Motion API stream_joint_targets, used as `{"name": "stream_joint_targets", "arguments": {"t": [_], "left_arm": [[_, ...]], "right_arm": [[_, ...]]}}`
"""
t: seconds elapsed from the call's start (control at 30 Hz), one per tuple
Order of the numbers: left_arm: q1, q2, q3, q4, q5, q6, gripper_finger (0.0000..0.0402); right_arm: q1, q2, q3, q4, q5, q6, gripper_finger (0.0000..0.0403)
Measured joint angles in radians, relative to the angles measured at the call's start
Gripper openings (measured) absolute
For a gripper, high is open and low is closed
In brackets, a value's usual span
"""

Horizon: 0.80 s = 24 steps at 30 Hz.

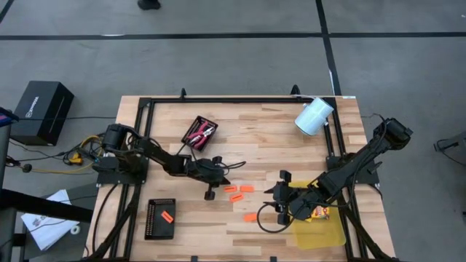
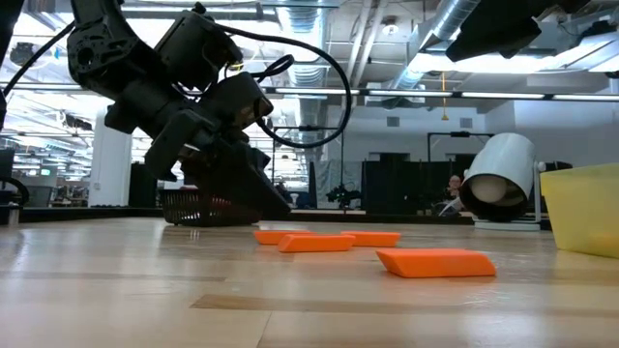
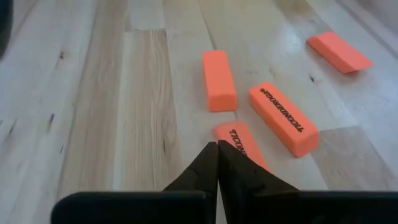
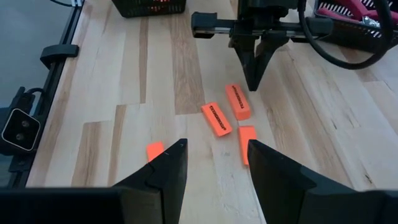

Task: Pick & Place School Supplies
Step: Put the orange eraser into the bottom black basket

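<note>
Two matte-black jointed arms — looping black cables, tapered wedge jaws, boxy wrist housings.

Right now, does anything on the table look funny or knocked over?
No. A white lamp stands on its base at the table's far right corner, partly over the frame. Four orange erasers lie scattered loose mid-table, while one eraser already sits in the near black mesh tray.

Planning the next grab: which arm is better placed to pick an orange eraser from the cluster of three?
Left. The left gripper, fingers shut, hovers right beside the cluster of orange erasers. The right gripper is open but farther off, nearer the lone eraser.
</note>
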Motion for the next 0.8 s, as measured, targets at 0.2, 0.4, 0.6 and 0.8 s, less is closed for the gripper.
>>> {"name": "stream_joint_targets", "arguments": {"t": [0.2, 0.4, 0.6, 0.8], "left_arm": [[0.0, 0.0, 0.0, 0.0, 0.036, -0.001, 0.0003], [0.0, 0.0, 0.0, -0.004, 0.056, -0.001, 0.0003], [0.0, 0.012, 0.0, -0.016, 0.056, -0.001, 0.0003], [0.0, 0.045, 0.002, 0.003, 0.053, -0.006, 0.0003]], "right_arm": [[0.0, 0.0, 0.0, 0.0, 0.0, 0.0, 0.0159], [0.0, 0.0, 0.0, 0.0, 0.0, 0.0, 0.0159], [0.0, 0.0, 0.0, 0.0, 0.0, 0.0, 0.0159], [0.0, 0.0, 0.0, 0.0, -0.001, 0.0, 0.0159]]}}
